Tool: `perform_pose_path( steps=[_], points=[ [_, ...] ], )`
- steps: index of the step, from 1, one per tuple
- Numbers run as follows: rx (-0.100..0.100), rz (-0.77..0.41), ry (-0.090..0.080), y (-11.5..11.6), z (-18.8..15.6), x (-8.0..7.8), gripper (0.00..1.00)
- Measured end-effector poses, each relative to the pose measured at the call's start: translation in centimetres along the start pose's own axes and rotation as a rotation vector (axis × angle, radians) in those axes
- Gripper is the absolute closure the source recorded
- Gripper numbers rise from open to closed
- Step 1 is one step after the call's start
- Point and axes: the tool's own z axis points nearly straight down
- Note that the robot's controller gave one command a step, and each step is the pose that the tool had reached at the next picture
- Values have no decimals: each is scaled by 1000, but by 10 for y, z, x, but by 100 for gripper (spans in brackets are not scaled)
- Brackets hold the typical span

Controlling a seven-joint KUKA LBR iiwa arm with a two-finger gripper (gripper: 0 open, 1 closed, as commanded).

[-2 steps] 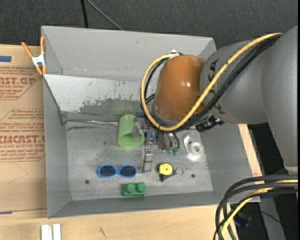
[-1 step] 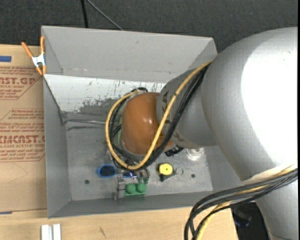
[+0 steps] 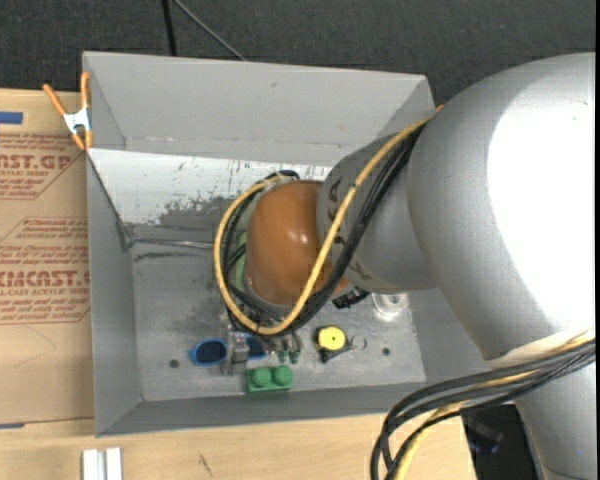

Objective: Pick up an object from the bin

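My gripper (image 3: pixel 246 348) reaches down at the bin's near side, just below the arm's orange cover. A small blue oval thing (image 3: pixel 208 352) lies directly to its left, close beside it. A green block with two round studs (image 3: pixel 269 377) rests just below the gripper, by the bin's front wall. A yellow round thing with a dark edge (image 3: pixel 330 340) sits to the gripper's right. I cannot tell whether anything is between the gripper's jaws.
A clear, whitish round thing (image 3: pixel 388 306) and a small black thing (image 3: pixel 348 297) lie at the right of the bin floor, partly under the arm. The arm, with its yellow and black cables, covers the bin's middle and right.
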Motion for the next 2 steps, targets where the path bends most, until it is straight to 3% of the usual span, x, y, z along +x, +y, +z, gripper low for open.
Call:
perform_pose_path(
  steps=[1, 2],
  points=[
    [-1, -39, -7, 20, -56, -17, 100],
    [0, -49, -10, 10, -179, -2, 100]
  ],
)
